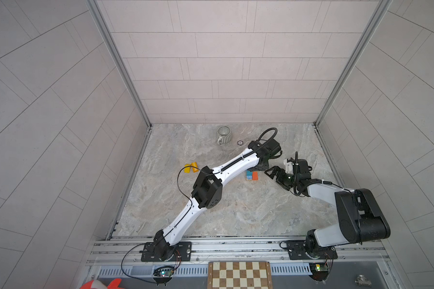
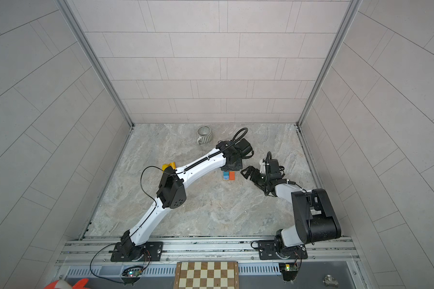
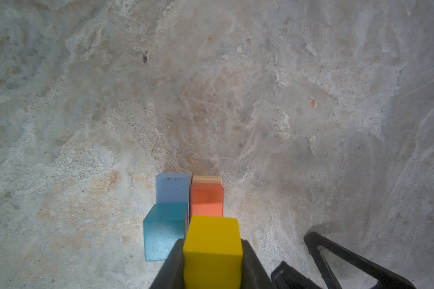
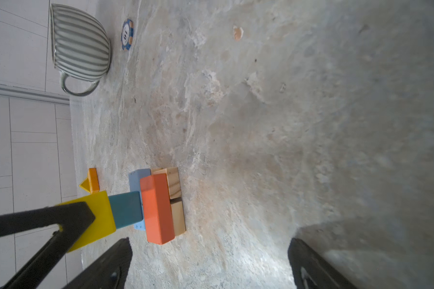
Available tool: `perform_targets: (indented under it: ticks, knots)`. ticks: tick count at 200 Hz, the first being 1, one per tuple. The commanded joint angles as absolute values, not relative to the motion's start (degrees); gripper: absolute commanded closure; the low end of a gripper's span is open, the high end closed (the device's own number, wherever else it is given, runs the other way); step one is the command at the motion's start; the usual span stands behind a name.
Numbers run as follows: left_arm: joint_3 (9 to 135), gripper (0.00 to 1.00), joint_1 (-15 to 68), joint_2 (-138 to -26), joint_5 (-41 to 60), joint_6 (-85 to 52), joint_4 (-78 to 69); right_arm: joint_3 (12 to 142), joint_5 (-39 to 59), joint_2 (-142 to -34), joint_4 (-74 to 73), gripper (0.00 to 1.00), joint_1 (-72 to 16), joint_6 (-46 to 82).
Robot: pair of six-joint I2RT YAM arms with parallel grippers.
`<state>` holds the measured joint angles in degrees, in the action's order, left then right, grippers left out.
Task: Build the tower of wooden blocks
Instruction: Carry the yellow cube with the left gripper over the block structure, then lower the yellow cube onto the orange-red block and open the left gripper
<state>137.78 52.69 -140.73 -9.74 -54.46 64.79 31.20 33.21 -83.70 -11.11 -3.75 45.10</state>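
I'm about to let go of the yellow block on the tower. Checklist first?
1. Left gripper shut on yellow block: ok.
2. Yellow block seated square on teal block: cannot tell; they look in contact.
3. Wood cubes flat on table under the tower: ok.
4. Right gripper open, empty, clear of tower: ok.
5. Cup well away from tower: ok.
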Motion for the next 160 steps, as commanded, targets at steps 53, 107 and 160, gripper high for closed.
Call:
perform_targets:
  ticks: [53,107,160]
  knots:
    - [139.27,0.73,53.11,-142.72,-10.90,-55.01,67.59,32.47,31.10,-86.86,-10.67,0.01,-3.96,46.66]
    - [138.60,0.71,53.09,-143.06,-10.90,-55.02,67.72,32.34,31.95,-88.77,-12.57,0.01,-4.04,47.20]
    - [138.63,0.66,53.11,-143.09,-10.54,-54.93,67.29,32.17,32.09,-89.10,-12.85,0.01,-4.04,47.11]
